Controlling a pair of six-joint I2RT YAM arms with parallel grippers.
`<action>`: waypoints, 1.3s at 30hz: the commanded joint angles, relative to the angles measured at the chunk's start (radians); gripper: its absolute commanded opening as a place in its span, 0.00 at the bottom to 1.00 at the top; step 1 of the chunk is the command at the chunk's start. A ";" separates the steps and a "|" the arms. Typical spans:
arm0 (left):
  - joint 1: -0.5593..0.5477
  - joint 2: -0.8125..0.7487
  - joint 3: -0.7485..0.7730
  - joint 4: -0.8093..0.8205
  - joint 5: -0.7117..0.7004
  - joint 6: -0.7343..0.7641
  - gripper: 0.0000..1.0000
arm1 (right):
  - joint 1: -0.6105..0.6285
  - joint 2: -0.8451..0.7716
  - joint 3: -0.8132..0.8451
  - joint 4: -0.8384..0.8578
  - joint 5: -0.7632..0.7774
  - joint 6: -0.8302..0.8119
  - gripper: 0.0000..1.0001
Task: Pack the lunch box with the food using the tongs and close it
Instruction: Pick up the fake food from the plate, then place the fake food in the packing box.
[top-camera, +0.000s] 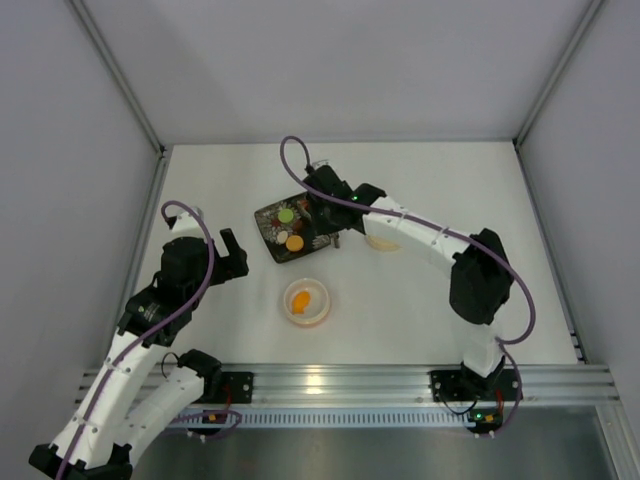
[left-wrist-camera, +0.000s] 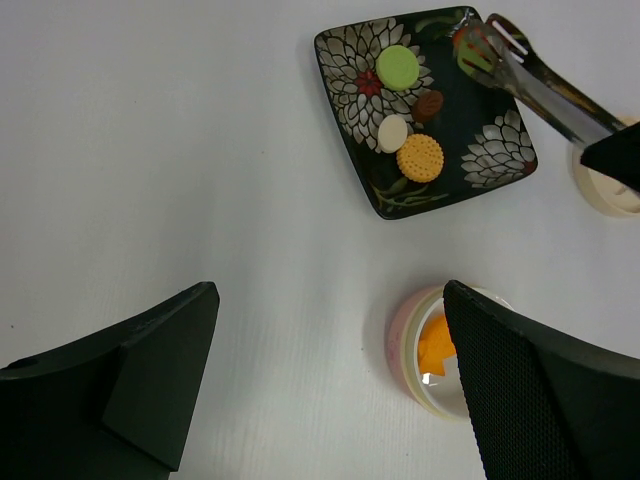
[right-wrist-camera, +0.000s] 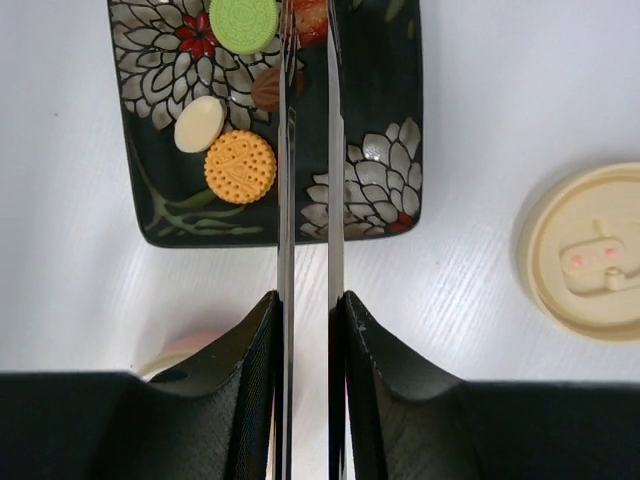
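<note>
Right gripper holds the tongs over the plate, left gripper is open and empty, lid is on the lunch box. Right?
One error: the lid lies on the table beside the plate, as the right wrist view shows; the lunch box stands open. Right gripper holding the tongs and left gripper open and empty are correct.

Plate (top-camera: 272, 243) sits mid-table, behind lunch box (top-camera: 327, 305), the two apart. One food piece (top-camera: 303, 297) lies in the lunch box. Four food pieces (right-wrist-camera: 240, 165) cluster on the plate's left half. Lid (right-wrist-camera: 590, 255) lies on the table, right of plate, near it. Tongs (right-wrist-camera: 285, 200) reach across the plate, right of the cluster, with a fifth piece (right-wrist-camera: 312, 18) at their tips by the far edge. Left gripper (left-wrist-camera: 328, 295) stands left of lunch box.
</note>
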 joint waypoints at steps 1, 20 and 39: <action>-0.004 0.000 -0.003 0.006 -0.013 -0.009 0.99 | 0.002 -0.168 -0.037 0.051 0.036 0.002 0.20; -0.005 -0.014 -0.005 0.009 -0.008 -0.009 0.99 | 0.405 -0.623 -0.532 0.056 0.178 0.214 0.20; -0.004 -0.011 -0.003 0.011 -0.010 -0.009 0.99 | 0.499 -0.722 -0.683 0.019 0.235 0.337 0.23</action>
